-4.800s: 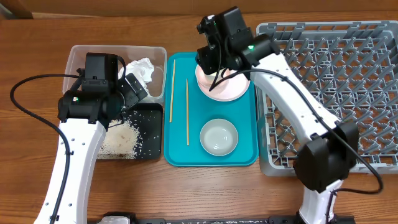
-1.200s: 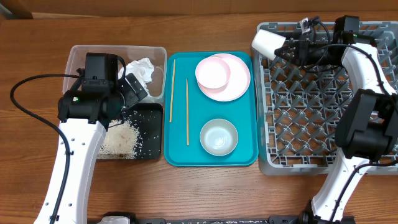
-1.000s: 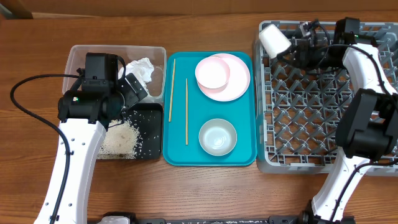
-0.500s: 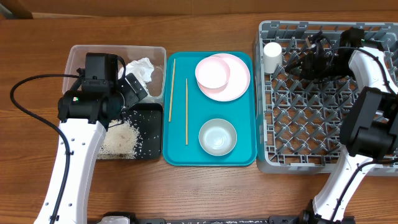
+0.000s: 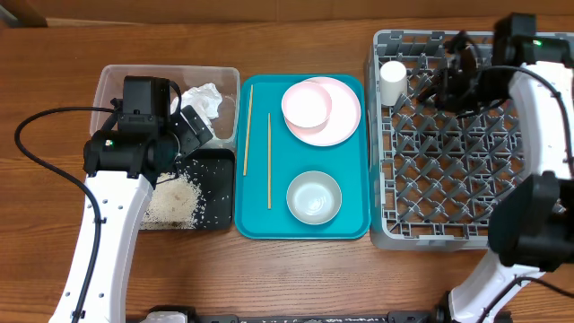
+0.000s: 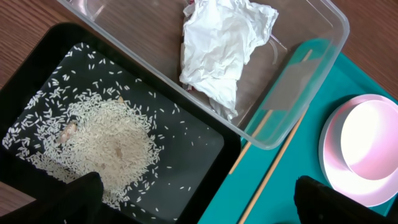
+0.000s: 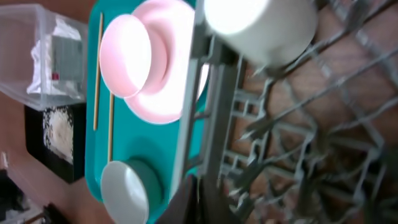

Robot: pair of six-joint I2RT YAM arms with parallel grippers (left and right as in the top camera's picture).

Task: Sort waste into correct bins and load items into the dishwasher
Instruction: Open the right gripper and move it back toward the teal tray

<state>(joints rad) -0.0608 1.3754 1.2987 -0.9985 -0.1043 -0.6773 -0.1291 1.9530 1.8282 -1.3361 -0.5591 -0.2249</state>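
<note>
The small white cup [image 5: 392,81] [image 7: 261,22] stands upside down in the far left corner of the grey dishwasher rack [image 5: 448,179]. My right gripper [image 5: 446,86] [image 7: 200,202] hovers over the rack just right of it, apart from it, fingers close together and empty. My left gripper [image 5: 193,126] [image 6: 202,202] hangs open over the bins. The crumpled tissue [image 5: 204,97] [image 6: 224,43] lies in the clear tub [image 5: 108,81]. Rice [image 5: 179,197] [image 6: 109,137] covers part of the black tray [image 5: 220,166]. A pink bowl [image 5: 305,105] sits on the plate [image 5: 345,112].
The flat teal tray [image 5: 350,229] between the bins and the rack also holds a pale bowl [image 5: 314,197] and two chopsticks [image 5: 248,130] [image 5: 269,161]. The rack's upright pegs fill its whole floor. Black cables trail from both arms.
My right gripper brought the cup from the plate to the rack's far left corner, stood it upside down, let go and drew back to the right. The left arm has not moved.
</note>
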